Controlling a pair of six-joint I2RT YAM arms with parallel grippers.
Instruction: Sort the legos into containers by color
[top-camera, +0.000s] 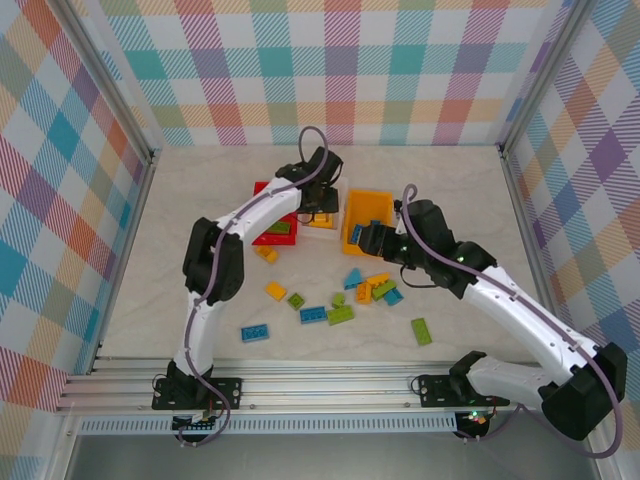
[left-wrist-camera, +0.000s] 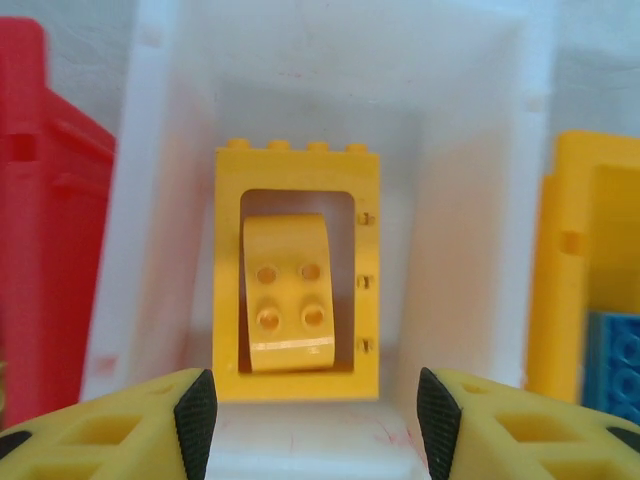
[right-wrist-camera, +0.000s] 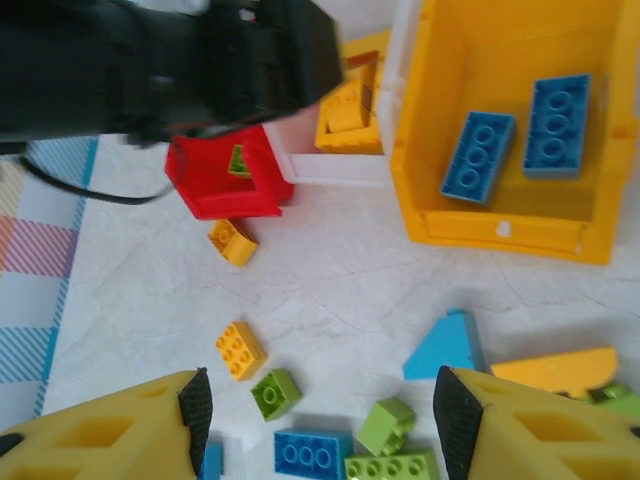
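My left gripper (left-wrist-camera: 316, 425) hangs open over the white bin (left-wrist-camera: 150, 200), nothing between its fingers. Inside lie the yellow rectangular frame (left-wrist-camera: 298, 160) and a yellow curved brick (left-wrist-camera: 288, 295). The red bin (right-wrist-camera: 225, 190) holds a green brick (right-wrist-camera: 238, 160). Two blue bricks (right-wrist-camera: 478, 155) lie in the orange-yellow bin (right-wrist-camera: 500, 225). My right gripper (right-wrist-camera: 320, 420) is open above loose legos: a yellow brick (right-wrist-camera: 240, 350), green bricks (right-wrist-camera: 274, 393), a blue brick (right-wrist-camera: 312, 455) and a light-blue wedge (right-wrist-camera: 447, 347). From above, the left gripper (top-camera: 318, 205) and right gripper (top-camera: 362, 240) sit close together by the bins.
Several more legos are scattered on the table in front of the bins, among them a blue brick (top-camera: 254, 333), a green brick (top-camera: 421, 331) and a yellow one (top-camera: 266, 254). The left arm (right-wrist-camera: 170, 60) crosses above the red bin. Checked walls enclose the table.
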